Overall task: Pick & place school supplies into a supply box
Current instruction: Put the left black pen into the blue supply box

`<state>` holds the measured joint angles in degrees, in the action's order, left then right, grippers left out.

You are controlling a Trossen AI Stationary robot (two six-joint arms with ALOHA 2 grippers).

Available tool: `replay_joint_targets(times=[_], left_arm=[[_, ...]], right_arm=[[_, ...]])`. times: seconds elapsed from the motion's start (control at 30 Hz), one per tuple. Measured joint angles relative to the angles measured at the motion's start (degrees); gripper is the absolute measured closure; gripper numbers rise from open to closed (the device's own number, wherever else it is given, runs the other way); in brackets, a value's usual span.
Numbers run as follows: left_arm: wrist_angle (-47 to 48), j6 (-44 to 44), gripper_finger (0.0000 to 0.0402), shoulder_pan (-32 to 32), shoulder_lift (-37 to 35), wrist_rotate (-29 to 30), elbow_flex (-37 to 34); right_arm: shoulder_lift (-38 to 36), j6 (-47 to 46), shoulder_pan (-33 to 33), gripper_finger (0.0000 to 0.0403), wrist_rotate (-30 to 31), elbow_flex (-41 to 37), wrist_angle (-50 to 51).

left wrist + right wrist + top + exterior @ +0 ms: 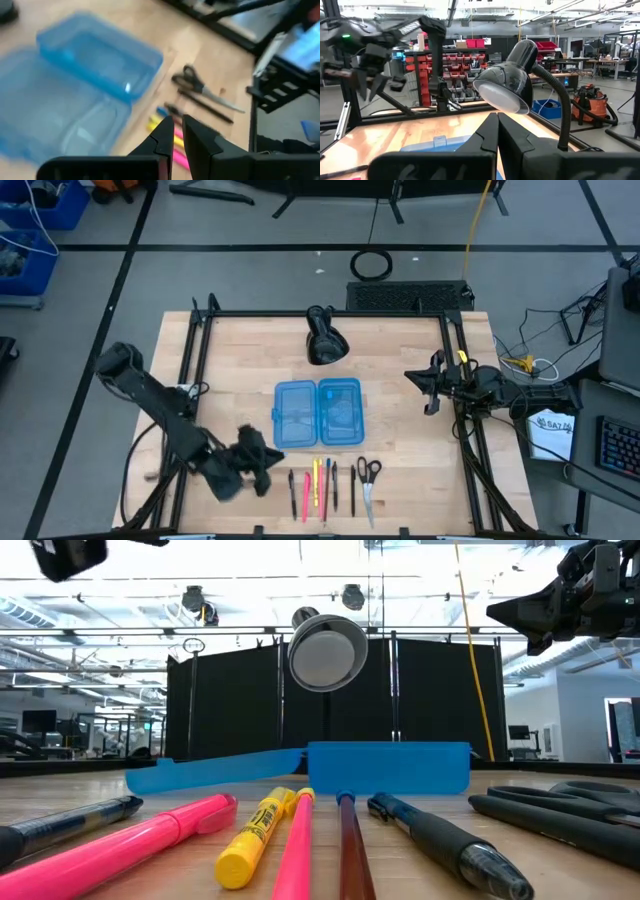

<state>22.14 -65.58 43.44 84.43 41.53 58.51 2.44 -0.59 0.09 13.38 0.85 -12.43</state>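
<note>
pens row: nearest the low camera; black pen, pink highlighter, yellow marker, thin pink pen, dark red pencil, black-blue pen; side by side on the table, ends toward the box; from above the same row sits at the near edge, just in front of the box
scissors: black handles, silver blades; right end of the row, just beside the last pen; flat on the wood; also seen past the left fingers
left gripper: raised over the table at the near left, just left of the pens row and beside the box's near left corner; fingers nearly together with a thin gap; holding nothing; own view shows pink and yellow pens just past the fingertips
supply box: translucent blue case, lying open, two halves flat side by side at table centre; between the lamp and the pens row; contents hard to tell through the plastic; apart from both grippers
lamp: black desk lamp at the far centre of the table, behind the box; shade faces the low camera
right gripper: raised at the right edge of the table, well apart from box and pens; fingers pressed together, empty; points toward the lamp
</note>
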Motion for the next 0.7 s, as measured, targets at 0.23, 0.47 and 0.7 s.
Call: replay_joint_targets(times=[0.23,0.47,0.7], left_arm=[[14.48,-27.51,0.0360,-3.12,17.99,-18.79,17.68],[29.12,-38.48,0.0368,-7.17,32.28,-40.72,34.50],[34.71,-34.65,0.0393,-11.28,35.43,-40.65,40.05]], right_arm=[[0.00,3.54,-0.01,0.0403,0.01,0.01,1.45],[0.00,5.82,-0.01,0.0403,0.01,-0.01,2.47],[0.00,2.15,0.01,0.0403,0.01,0.01,1.86]])
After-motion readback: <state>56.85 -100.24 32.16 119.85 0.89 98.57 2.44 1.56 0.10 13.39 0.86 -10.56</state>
